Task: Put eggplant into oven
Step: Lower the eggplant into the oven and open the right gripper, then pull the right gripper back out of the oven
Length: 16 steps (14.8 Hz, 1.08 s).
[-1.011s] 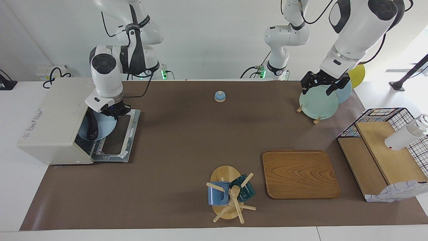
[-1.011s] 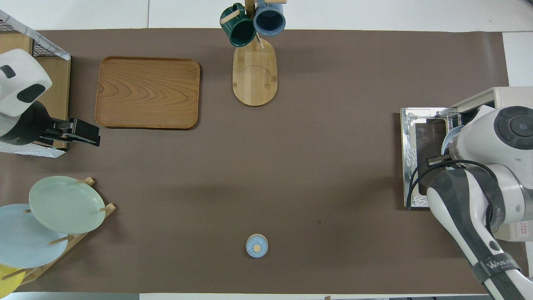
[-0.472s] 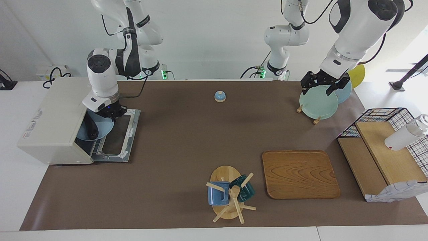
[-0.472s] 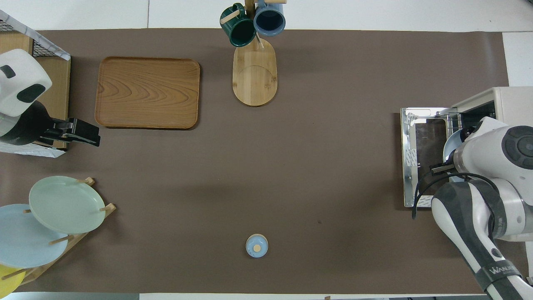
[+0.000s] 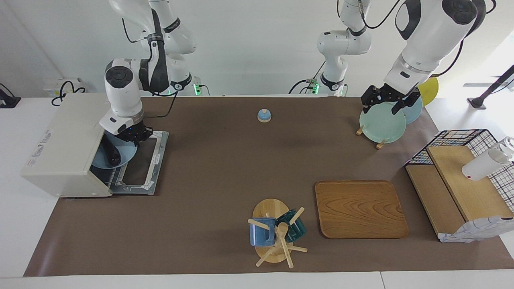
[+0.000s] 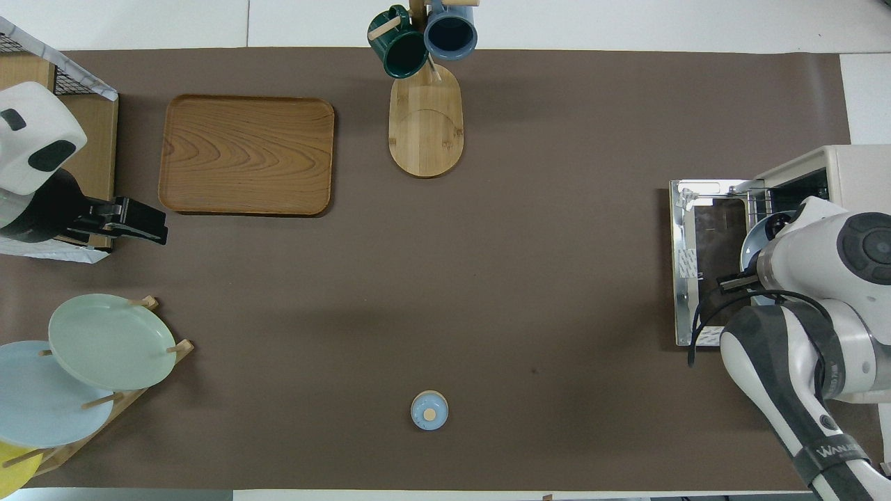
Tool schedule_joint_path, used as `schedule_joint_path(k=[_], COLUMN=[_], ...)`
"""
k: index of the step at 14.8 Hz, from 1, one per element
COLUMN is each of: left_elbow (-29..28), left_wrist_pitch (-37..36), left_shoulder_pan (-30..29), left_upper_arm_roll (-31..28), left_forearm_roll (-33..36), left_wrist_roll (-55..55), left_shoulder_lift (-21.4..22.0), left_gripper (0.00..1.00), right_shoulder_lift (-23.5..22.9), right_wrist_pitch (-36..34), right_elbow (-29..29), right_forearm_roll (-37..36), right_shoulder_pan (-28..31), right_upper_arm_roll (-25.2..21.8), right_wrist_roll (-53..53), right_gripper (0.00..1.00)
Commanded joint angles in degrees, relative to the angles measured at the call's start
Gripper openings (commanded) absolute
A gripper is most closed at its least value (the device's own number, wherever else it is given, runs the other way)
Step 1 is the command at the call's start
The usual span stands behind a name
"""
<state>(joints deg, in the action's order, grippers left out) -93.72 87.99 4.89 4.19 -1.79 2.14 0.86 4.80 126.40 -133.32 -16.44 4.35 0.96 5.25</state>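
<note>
The cream-white oven (image 5: 64, 140) stands at the right arm's end of the table, with its door (image 5: 140, 168) folded down flat. The dark eggplant (image 5: 111, 154) lies on a light blue plate (image 5: 126, 152) that sits on the wire rack, partly inside the oven's mouth. My right gripper (image 5: 129, 135) is at the plate's rim nearest the robots, over the open door, and appears shut on the rim. In the overhead view the right arm covers most of the plate (image 6: 754, 243), and only the eggplant's dark end shows. My left gripper (image 5: 386, 102) is open and empty, waiting above the plate rack.
A plate rack (image 5: 381, 124) with green, blue and yellow plates stands under the left gripper. Also on the table are a small blue knobbed lid (image 5: 264, 115), a wooden tray (image 5: 360, 208), a mug tree (image 5: 277, 233) and a wire basket (image 5: 461, 188) with a white bottle (image 5: 484, 164).
My right gripper moved toward the oven and slid the plate with the eggplant deeper into its mouth. It has barely moved in the last half second. The left arm is still.
</note>
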Motion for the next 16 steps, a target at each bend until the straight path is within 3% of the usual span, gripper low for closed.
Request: schedule_joint_path(k=[1,3,7,8,9,12,16], left_elbow=[0.0,0.0,0.0,0.0,0.0,0.0,0.0], left_wrist_pitch=[-0.4,-0.4,-0.4,-0.4,-0.4,-0.4,-0.4], left_shoulder_pan=[-0.4,-0.4,-0.4,-0.4,-0.4,-0.4,-0.4], left_upper_arm_roll=[0.3,0.3,0.3,0.3,0.3,0.3,0.3], left_forearm_roll=[1.3,1.2,1.2,1.2,1.2,1.2,1.2], left_wrist_roll=[-0.3,-0.3,-0.3,-0.3,-0.3,-0.3,-0.3], left_shoulder_lift=[0.4,0.4,0.4,0.4,0.4,0.4,0.4], left_gripper=[1.00,1.00,1.00,1.00,1.00,1.00,1.00], right_shoulder_lift=[-0.6,-1.9,-4.2,-4.3,-4.9,-7.5,-11.5], right_wrist_pitch=[-0.9,-5.3,-10.4,-9.3,-6.8,-2.6,4.5], right_elbow=[1.6,5.6,12.3,11.9,11.3,10.4,8.2], right_forearm_roll=[3.2,5.4,8.8,9.3,9.3,9.3,9.1], right_shoulder_pan=[0.8,0.8,-2.8,-4.2,-5.6,-9.4,-9.5], right_upper_arm_roll=[0.7,0.8,1.2,1.2,1.2,1.2,1.1], right_wrist_roll=[1.4,2.4,2.5,2.0,-0.5,-6.5,-8.3], right_gripper=[0.23,0.28,0.28,0.20,0.03,0.00,0.00])
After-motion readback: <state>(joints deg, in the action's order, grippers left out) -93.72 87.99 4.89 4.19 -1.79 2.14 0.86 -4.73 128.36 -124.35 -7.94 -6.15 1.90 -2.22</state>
